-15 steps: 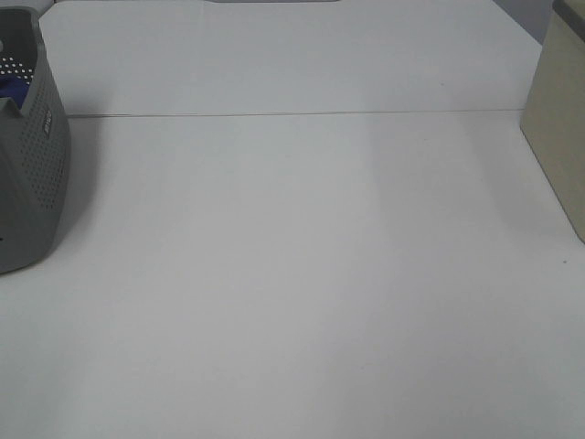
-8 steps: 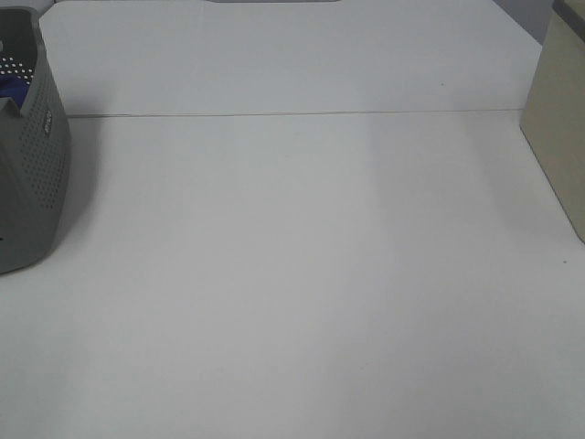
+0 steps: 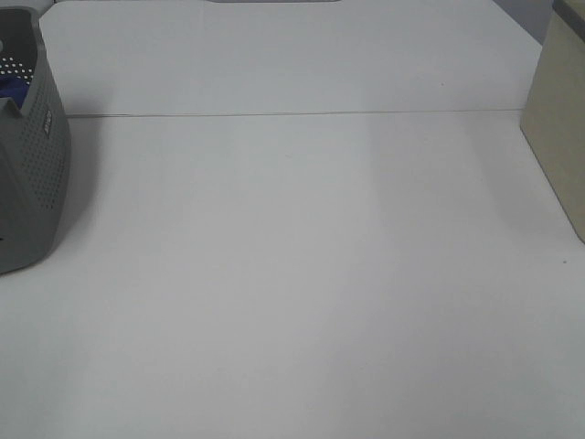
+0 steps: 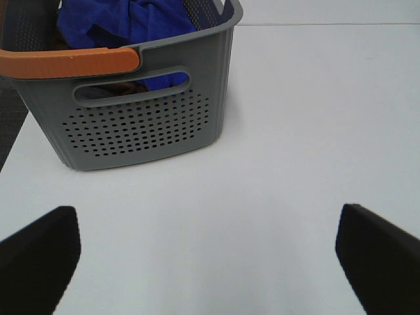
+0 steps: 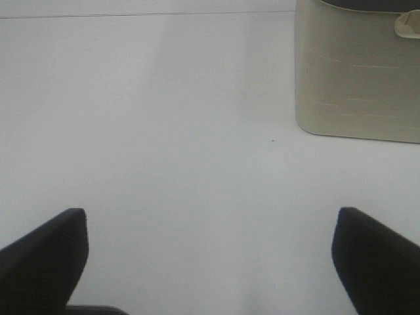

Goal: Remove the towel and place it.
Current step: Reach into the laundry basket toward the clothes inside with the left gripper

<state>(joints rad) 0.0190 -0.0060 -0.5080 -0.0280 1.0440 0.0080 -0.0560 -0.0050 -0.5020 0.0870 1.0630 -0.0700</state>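
The deep blue towel [image 4: 131, 21] lies bunched inside the grey perforated basket [image 4: 138, 125], which has an orange handle [image 4: 65, 63]. In the high view the basket [image 3: 32, 174] stands at the far left edge, with a sliver of the towel [image 3: 11, 87] showing over its rim. My left gripper [image 4: 209, 252] is open and empty, its two black fingertips [image 4: 39, 252] wide apart over the bare table, short of the basket. My right gripper [image 5: 210, 259] is open and empty above the white table. Neither gripper shows in the high view.
A cream box-like container [image 3: 558, 128] stands at the right edge of the table; it also shows in the right wrist view [image 5: 357, 72]. A thin seam [image 3: 292, 114] runs across the white table [image 3: 302, 274].
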